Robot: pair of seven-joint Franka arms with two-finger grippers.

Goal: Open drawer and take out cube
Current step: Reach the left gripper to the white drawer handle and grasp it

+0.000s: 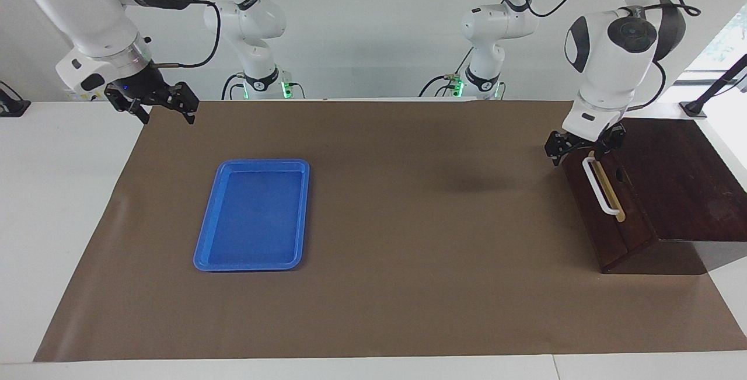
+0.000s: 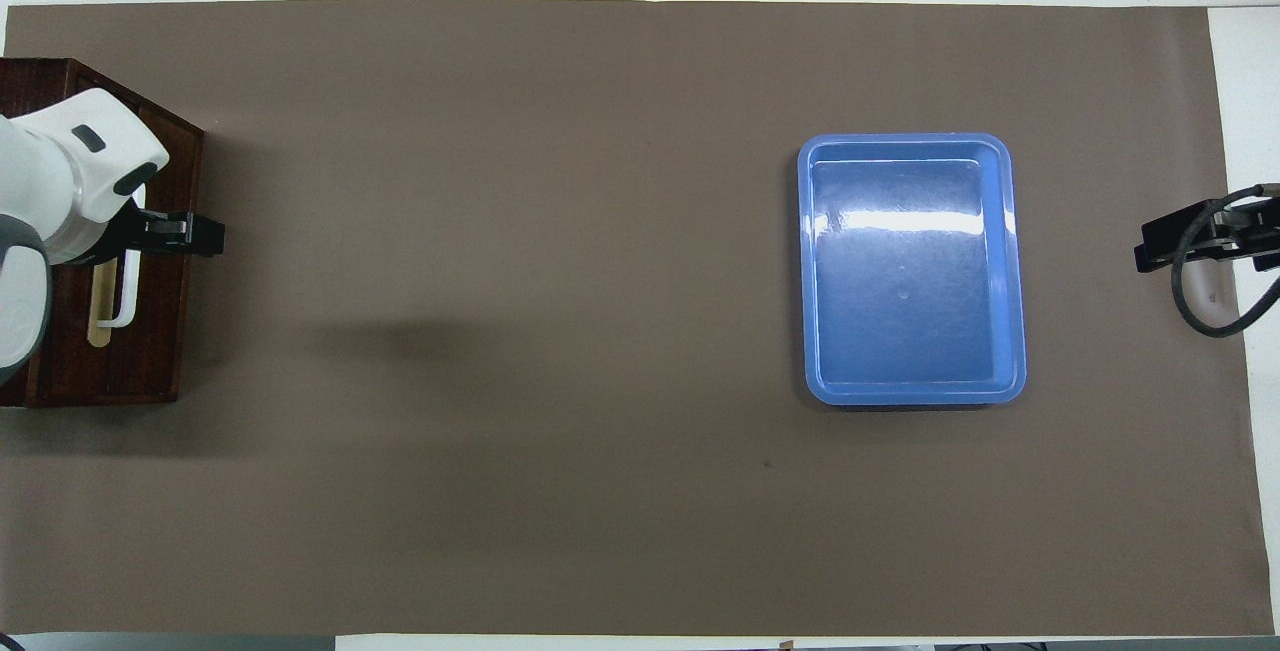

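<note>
Currently my left jaws [image 1: 580, 147] hang open, empty, at the drawer [image 1: 607, 205] handle's [image 1: 601, 187] upper end; I should straddle its bar squarely before closing. Right jaws [image 1: 153, 103] wait open.

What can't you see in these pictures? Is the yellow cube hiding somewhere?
- The cube: seen in neither view. The drawer is shut, so its inside is hidden by its own dark front.
- The handle: in the overhead view the left arm's wrist covers one end of it.
- The left gripper: whether it touches the handle cannot be told.
- The right gripper: in the overhead view the picture's edge cuts it off.
</note>
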